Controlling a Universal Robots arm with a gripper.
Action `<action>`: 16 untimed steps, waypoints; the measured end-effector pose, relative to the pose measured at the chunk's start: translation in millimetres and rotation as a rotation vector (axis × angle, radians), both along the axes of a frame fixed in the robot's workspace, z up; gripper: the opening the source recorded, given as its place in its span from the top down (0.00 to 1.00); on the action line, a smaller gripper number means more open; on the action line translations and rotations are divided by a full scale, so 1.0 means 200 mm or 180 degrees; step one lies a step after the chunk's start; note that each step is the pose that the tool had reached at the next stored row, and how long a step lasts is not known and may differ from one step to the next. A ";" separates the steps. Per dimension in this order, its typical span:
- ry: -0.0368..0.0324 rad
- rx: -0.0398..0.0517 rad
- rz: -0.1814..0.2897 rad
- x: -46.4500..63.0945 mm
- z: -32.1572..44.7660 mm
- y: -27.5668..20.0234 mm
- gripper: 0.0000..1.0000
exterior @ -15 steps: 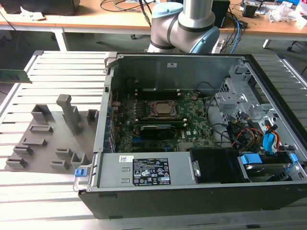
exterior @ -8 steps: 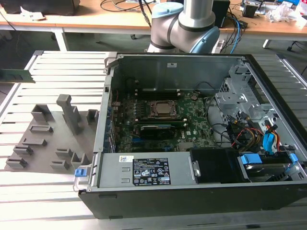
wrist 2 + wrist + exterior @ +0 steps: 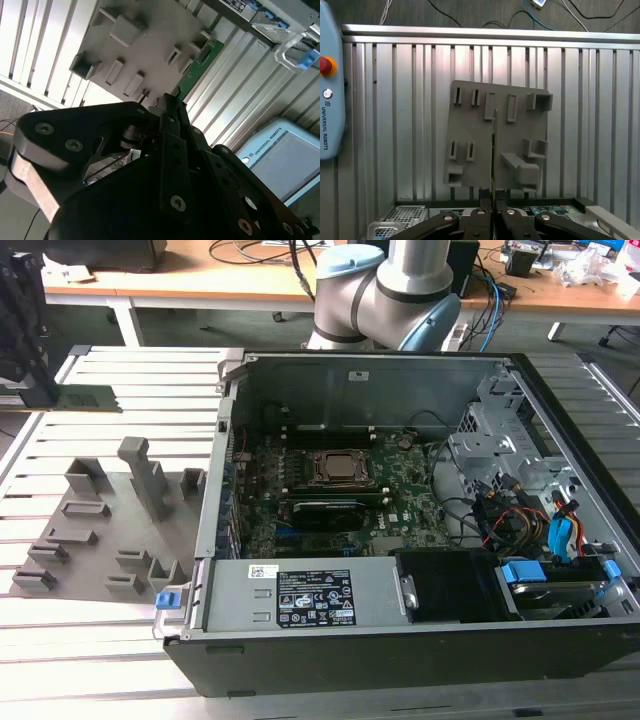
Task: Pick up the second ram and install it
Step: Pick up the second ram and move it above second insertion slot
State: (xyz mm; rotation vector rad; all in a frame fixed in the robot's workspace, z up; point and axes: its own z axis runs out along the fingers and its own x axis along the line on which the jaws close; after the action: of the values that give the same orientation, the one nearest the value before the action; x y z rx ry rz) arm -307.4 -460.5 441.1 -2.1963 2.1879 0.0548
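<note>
The gripper is clamping both fingers tight around the middle of the second ram. The stick is jutting out on both sides of the fingertips.

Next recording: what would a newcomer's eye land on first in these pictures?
The open computer case takes up the middle of the exterior view, with its green motherboard exposed. At that view's far left, the second ram sticks out from the gripper, which is shut on it. The grey holder tray lies nearby on the slatted table.
</note>
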 end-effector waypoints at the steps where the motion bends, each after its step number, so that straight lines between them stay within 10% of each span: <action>1: 0.0000 0.0000 0.0000 0.03 0.000 0.001 0.86; 16: 0.0002 0.0000 0.0000 0.44 0.000 0.019 0.86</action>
State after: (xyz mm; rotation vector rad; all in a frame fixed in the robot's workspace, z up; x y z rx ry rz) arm -220.0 -456.7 441.1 -2.1966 2.1882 0.0554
